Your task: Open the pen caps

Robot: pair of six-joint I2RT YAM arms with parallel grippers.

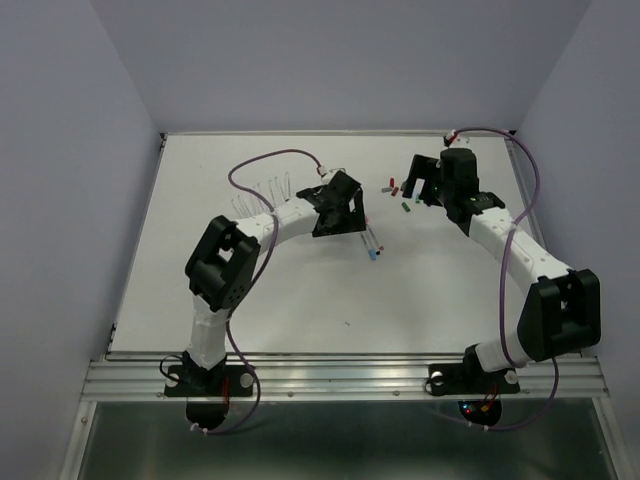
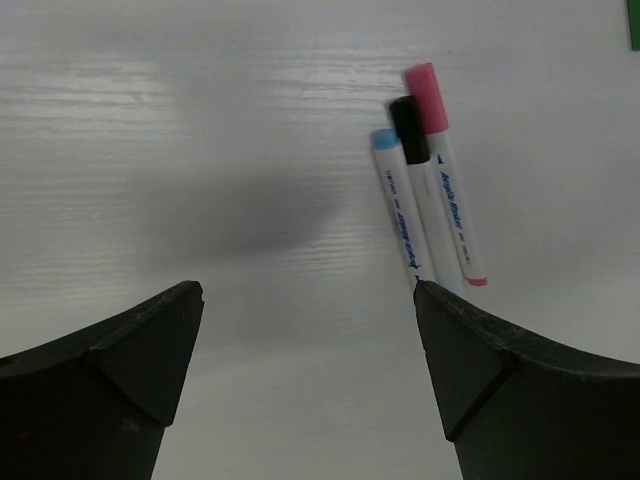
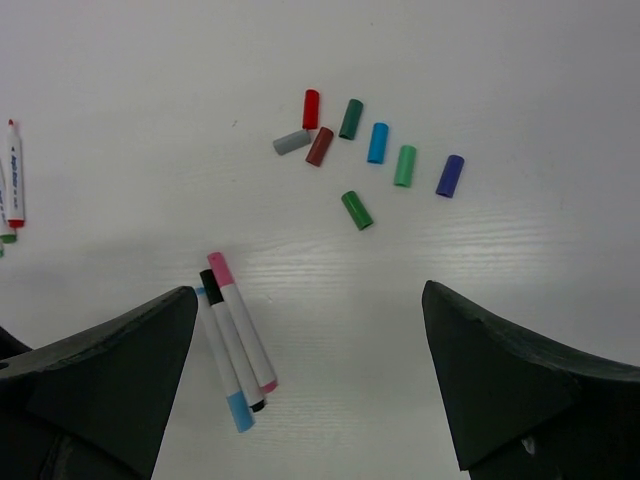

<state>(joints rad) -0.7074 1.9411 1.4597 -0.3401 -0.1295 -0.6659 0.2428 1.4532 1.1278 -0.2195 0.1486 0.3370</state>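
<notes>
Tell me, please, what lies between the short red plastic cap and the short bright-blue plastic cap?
A short dark-green plastic cap, touching neither the red cap nor the blue cap; the right wrist view shows it.

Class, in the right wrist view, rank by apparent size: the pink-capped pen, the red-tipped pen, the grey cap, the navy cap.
1. pink-capped pen
2. red-tipped pen
3. navy cap and grey cap: too alike to rank.

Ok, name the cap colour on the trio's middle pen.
Black plastic cap, clearest in the left wrist view.
</notes>
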